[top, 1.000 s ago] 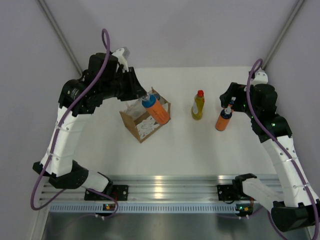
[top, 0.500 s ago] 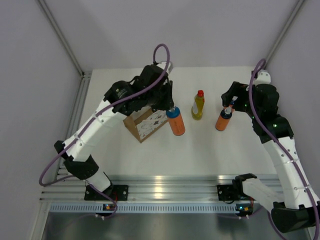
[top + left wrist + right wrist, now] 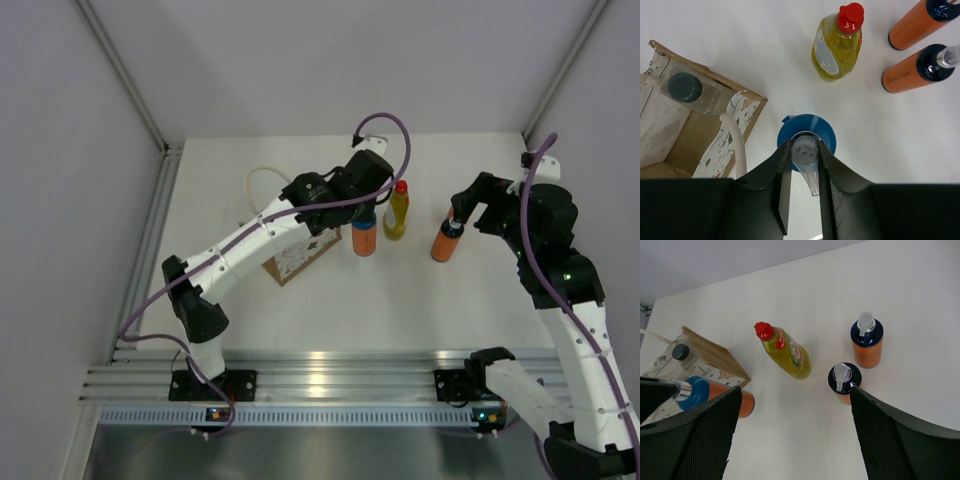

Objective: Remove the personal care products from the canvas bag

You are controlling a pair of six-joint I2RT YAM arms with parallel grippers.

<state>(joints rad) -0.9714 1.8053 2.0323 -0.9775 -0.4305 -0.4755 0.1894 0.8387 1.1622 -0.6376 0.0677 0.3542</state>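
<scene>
My left gripper is shut on the clear pump head of an orange bottle with a blue top, held upright just left of the yellow bottle with a red cap. I cannot tell whether its base touches the table. The canvas bag stands to its left, with a clear bottle with a dark grey cap inside. Two more orange bottles stand at the right. My right gripper hangs open above the nearer one, with nothing between its fingers.
The bag's cream loop handle sticks out toward the back left. The white table ends at a metal rail along its left side and at grey walls behind.
My left arm has swung right, carrying the orange bottle from over the bag to beside the yellow bottle. My right gripper has moved only a little, still open above its orange bottle.
</scene>
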